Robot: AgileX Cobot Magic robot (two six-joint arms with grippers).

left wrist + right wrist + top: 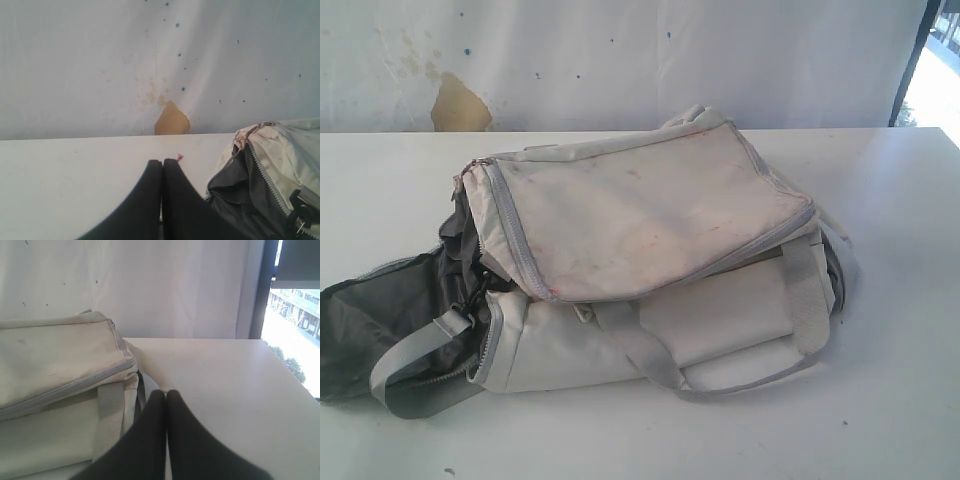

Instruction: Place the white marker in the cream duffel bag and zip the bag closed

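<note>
Exterior view, item list.

1. Cream duffel bag [650, 215]: lies on its side at the middle of the table [900, 400], with faint pink stains on the upper panel. A grey zipper [515, 240] runs along the panel's left edge. The left end gapes open and dark grey lining [390, 310] spills onto the tabletop. A grey webbing strap [410, 350] loops in front of that opening, and a second strap crosses the front face.
2. White marker: its place cannot be told from any view.
3. Left gripper [162, 161]: black fingers pressed together, gripping nothing. It sits over bare tabletop just beside the bag's open end and apart from it. A small red speck [179, 157] marks the table just past the fingertips.
4. Right gripper [166, 391]: fingers likewise together and empty-handed, close by the bag's other end. Whether it touches the fabric cannot be told.
5. Surface: plain white tabletop, matte, lightly scuffed.
6. Room: a white backdrop [620, 60] hangs behind the table, dotted with small blue specks, with a tan patch [458, 105] low down at the left. A dark-framed window [295, 325] on the right shows buildings in daylight.
</note>
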